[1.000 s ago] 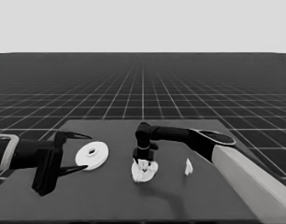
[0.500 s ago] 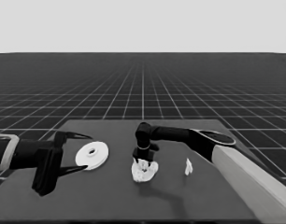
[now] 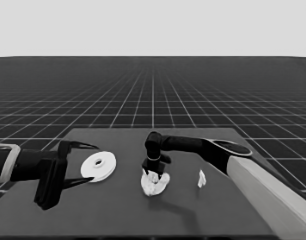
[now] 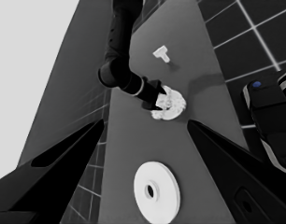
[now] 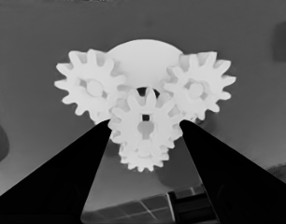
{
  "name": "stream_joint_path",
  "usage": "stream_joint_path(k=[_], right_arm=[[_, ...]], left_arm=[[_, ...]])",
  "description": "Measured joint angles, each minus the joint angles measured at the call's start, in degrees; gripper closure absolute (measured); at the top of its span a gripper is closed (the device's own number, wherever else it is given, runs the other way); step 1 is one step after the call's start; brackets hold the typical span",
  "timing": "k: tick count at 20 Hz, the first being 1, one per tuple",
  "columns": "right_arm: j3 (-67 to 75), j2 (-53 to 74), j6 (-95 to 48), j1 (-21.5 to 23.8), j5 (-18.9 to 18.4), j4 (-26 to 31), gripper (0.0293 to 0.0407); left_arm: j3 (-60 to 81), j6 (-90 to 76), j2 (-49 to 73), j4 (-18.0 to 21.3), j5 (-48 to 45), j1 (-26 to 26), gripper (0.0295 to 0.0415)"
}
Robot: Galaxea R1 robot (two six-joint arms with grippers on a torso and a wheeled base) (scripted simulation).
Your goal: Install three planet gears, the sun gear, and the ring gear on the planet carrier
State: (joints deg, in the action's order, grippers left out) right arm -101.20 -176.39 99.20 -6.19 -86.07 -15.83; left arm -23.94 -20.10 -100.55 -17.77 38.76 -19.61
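Note:
The smaller round part (image 3: 155,185) lies mid-table, its rim (image 5: 138,56) showing large in the right wrist view. Three small gears sit on it: one (image 5: 89,86), another (image 5: 196,88) and a third (image 5: 143,158). A fourth gear with a keyed hole (image 5: 144,135) is held above them, not yet meshed with them. My right gripper (image 3: 154,171) reaches straight down onto it, and both fingertips touch its teeth (image 5: 145,122). The larger round part (image 3: 98,166) lies flat to the left. My left gripper (image 3: 91,164) waits open beside it, and the part (image 4: 157,193) lies untouched between the wedges.
A thin white piece (image 3: 201,178) lies right of the gear stack, T-shaped in the left wrist view (image 4: 161,53). Dark machinery with blue lights (image 4: 269,116) stands past the table's edge. The right arm's pale grey part (image 3: 273,200) fills the lower right corner.

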Motion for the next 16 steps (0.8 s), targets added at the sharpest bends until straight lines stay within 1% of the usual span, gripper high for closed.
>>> stream_joint_path(k=[16], right_arm=[[0.0, 0.0, 9.6, -0.01, 0.0, 0.0, 0.039]], left_arm=[[0.0, 0.0, 0.0, 0.0, 0.0, 0.0, 0.0326]])
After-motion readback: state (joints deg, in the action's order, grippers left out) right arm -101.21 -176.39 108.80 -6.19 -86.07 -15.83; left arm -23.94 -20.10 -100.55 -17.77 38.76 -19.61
